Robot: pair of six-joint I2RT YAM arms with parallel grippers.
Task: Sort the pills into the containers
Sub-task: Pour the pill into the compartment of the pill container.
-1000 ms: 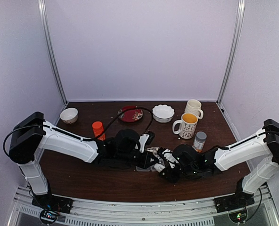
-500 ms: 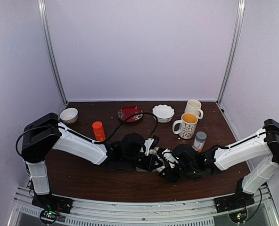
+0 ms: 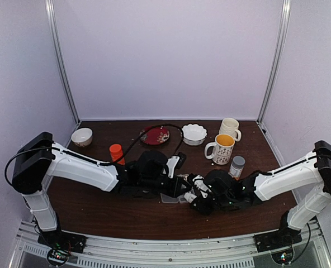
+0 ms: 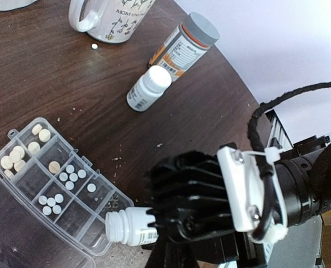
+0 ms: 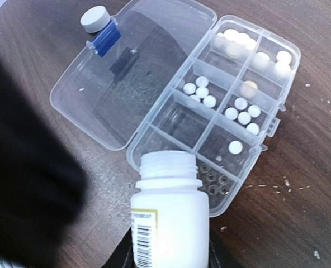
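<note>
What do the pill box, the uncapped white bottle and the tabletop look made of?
The pill box: clear glossy plastic, probably; the table shows through its lid. The white bottle: opaque smooth plastic with moulded neck threads and a printed label. The table: dark wood or wood-look laminate, can't tell which; grain lines, slight sheen.

Pill box [image 5: 126, 84]: clear hard plastic, glossy, lid lightly scuffed. Blue plastic latch [image 5: 105, 38] on its lid edge. Pills [image 5: 202, 92] inside it: matt, chalky white. White bottle [image 5: 168, 223] at its near edge: smooth semi-gloss plastic, paper label. Table [image 5: 316, 139] under it: dark wood grain, low sheen. Mug [image 4: 121, 25] beyond it: glazed, glossy.
</note>
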